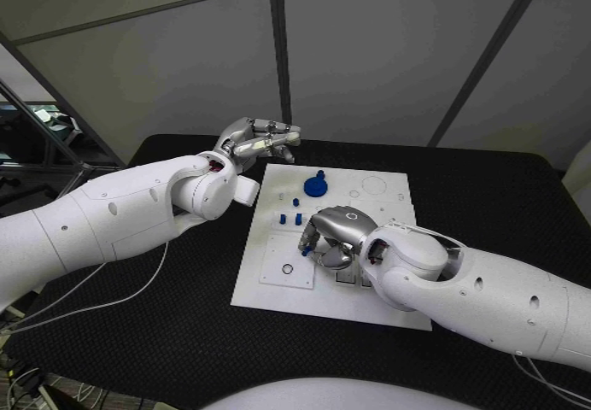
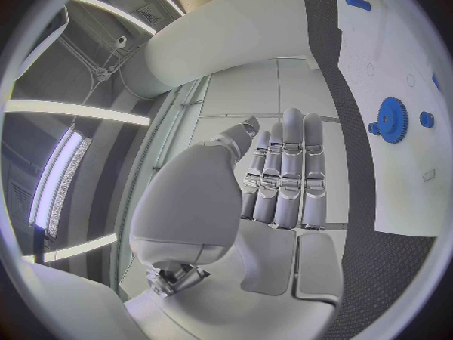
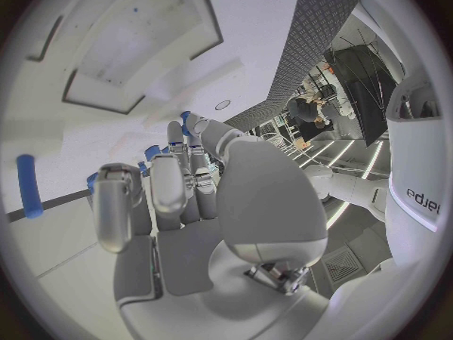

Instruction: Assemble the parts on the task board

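The white task board [image 1: 277, 282] lies in the middle of the black table. A blue gear [image 1: 317, 183] stands near its far edge, with small blue pegs [image 1: 297, 203] just in front of it. My right hand [image 1: 339, 235] hangs low over the board's middle, fingers reaching down among the pegs and a small blue peg between its fingertips. In the right wrist view a blue peg [image 3: 30, 186] stands upright on the board and blue pieces [image 3: 151, 153] show past the fingertips. My left hand [image 1: 259, 138] is raised beyond the board's far left corner, fingers straight and holding nothing [image 2: 283, 181]. The left wrist view shows the gear [image 2: 391, 117].
Black table [image 1: 148, 325] surrounds the board on all sides. Grey wall panels stand behind the table. A round hole [image 1: 287, 270] marks the board's near left part, and faint circles [image 1: 373, 184] mark its far right part.
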